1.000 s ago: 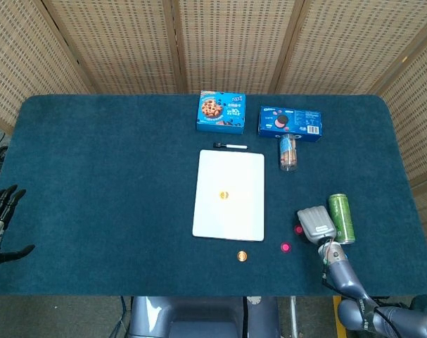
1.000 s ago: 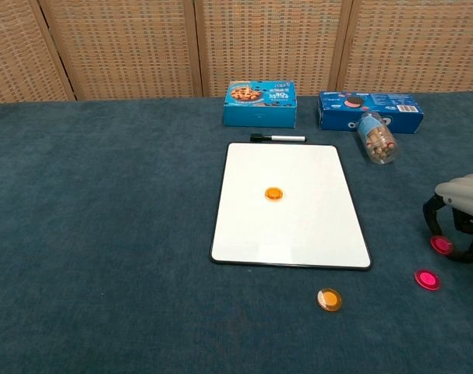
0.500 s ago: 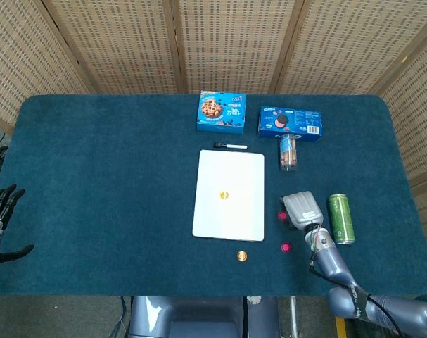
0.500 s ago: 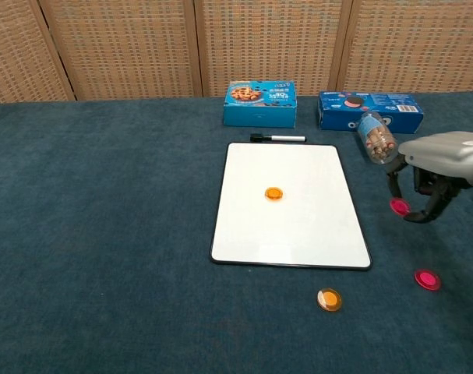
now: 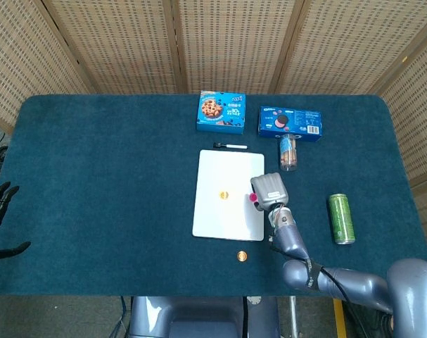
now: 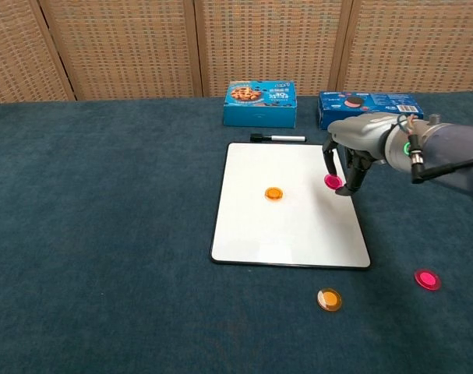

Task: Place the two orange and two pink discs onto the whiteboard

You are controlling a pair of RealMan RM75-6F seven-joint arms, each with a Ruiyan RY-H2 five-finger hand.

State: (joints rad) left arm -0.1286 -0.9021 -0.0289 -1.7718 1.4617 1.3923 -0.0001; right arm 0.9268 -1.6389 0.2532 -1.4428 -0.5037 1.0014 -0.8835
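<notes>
Right robot hand (image 6: 347, 160) pinches pink disc (image 6: 333, 181) over whiteboard (image 6: 291, 226).

Table (image 6: 104, 234) covered in dark teal cloth. Lying directly on it: whiteboard (image 6: 287, 226) at centre, black marker (image 6: 277, 138) just beyond its far edge, two blue boxes (image 6: 259, 104) (image 5: 290, 122), tipped jar (image 5: 288, 153), green can (image 5: 341, 218), orange disc (image 6: 329, 299), pink disc (image 6: 427, 279).
</notes>
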